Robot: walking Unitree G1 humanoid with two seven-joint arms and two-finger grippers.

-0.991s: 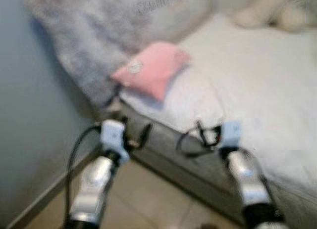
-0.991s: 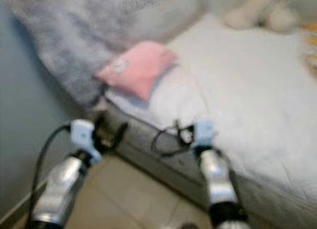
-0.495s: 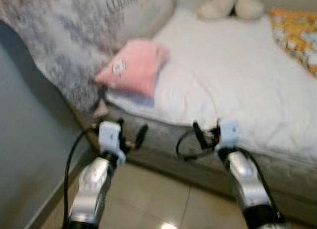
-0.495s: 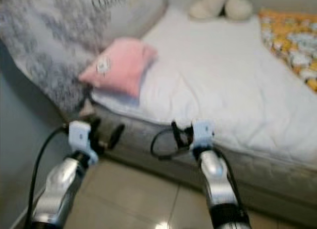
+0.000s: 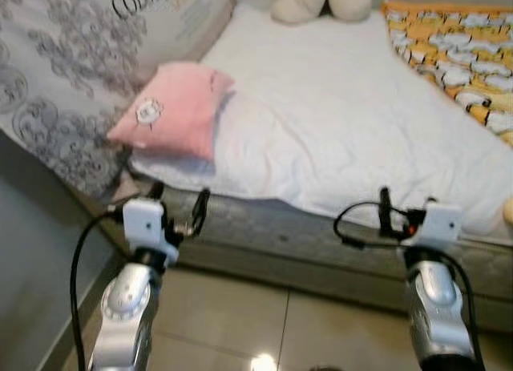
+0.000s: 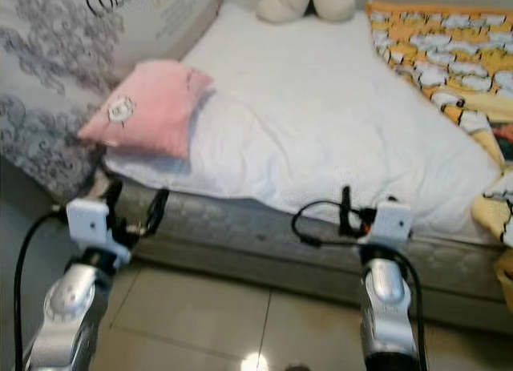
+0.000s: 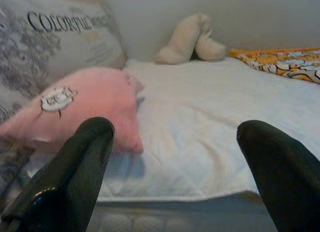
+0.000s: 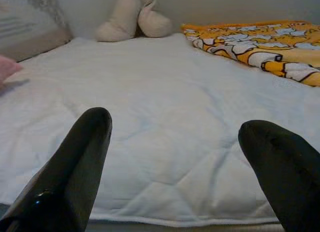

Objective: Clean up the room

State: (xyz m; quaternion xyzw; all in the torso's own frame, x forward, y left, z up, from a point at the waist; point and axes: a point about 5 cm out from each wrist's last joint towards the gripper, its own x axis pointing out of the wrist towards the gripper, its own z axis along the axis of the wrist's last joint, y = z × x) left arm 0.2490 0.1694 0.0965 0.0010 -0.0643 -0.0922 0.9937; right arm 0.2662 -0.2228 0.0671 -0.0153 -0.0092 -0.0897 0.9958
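A bed with a white quilted cover (image 5: 337, 122) lies in front of me. A pink pillow (image 5: 172, 106) rests at its near left corner, leaning on a large grey patterned cushion (image 5: 64, 58). An orange and yellow blanket (image 5: 457, 50) lies bunched on the bed's right side. A cream plush toy (image 5: 317, 2) sits at the far end. My left gripper (image 5: 178, 203) is open, held low before the mattress edge under the pink pillow (image 7: 85, 106). My right gripper (image 5: 405, 211) is open at the mattress edge, facing the white cover (image 8: 165, 91). Both hold nothing.
The grey mattress side (image 5: 288, 235) runs across in front of both arms. Beige floor tiles (image 5: 240, 323) lie below. A grey wall (image 5: 32, 251) stands close on the left. More yellow fabric (image 6: 493, 219) hangs at the bed's right edge.
The whole view has swung to the right and sharpened, bringing the orange blanket into view. My right gripper now stands further right, so the arms are wider apart.
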